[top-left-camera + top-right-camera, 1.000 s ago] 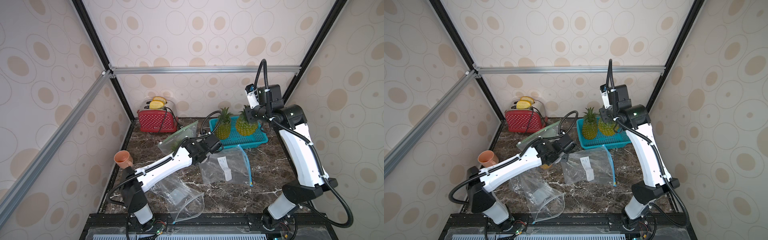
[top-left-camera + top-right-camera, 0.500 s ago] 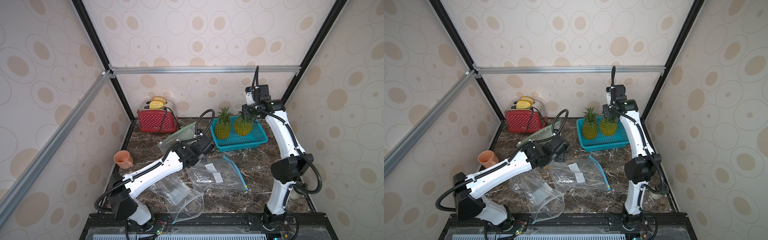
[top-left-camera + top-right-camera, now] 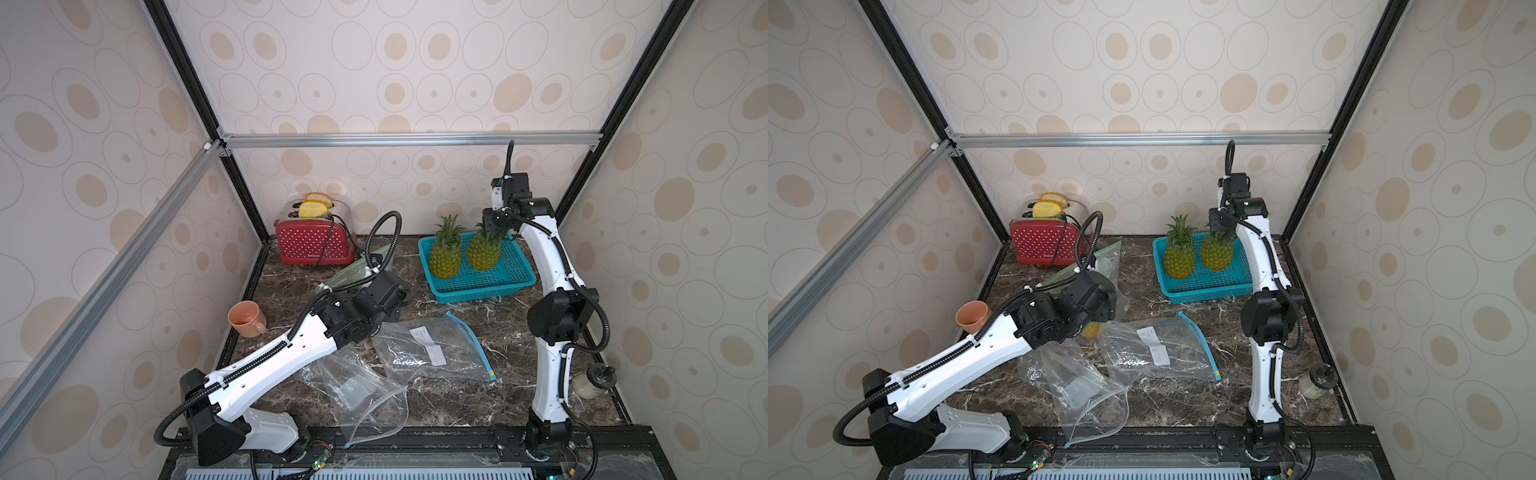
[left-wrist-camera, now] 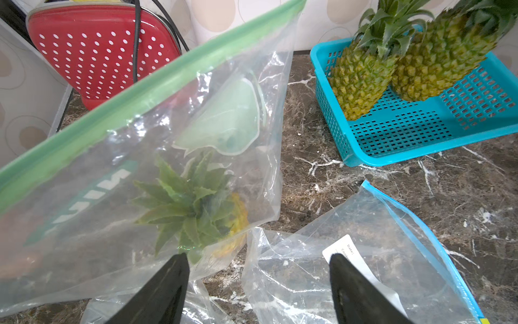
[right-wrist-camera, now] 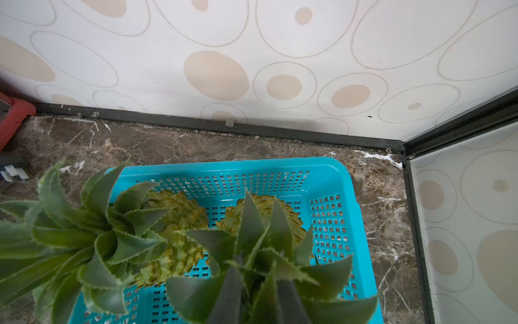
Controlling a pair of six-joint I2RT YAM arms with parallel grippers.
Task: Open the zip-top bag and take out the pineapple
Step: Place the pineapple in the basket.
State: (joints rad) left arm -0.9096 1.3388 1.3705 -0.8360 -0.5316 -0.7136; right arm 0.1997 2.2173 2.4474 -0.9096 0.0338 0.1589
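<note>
Teal basket: a pineapple is held in it by the crown.
The right claw is clenched on the crown leaves, the fruit tilted beside a second pineapple; whether its base is seated cannot be told. It should be lowered until it bears, righted, and only then released, so the neighbour is not toppled. The left claw is spread and empty, just beside the green-zipped bag, in which another pineapple appears sealed.
</note>
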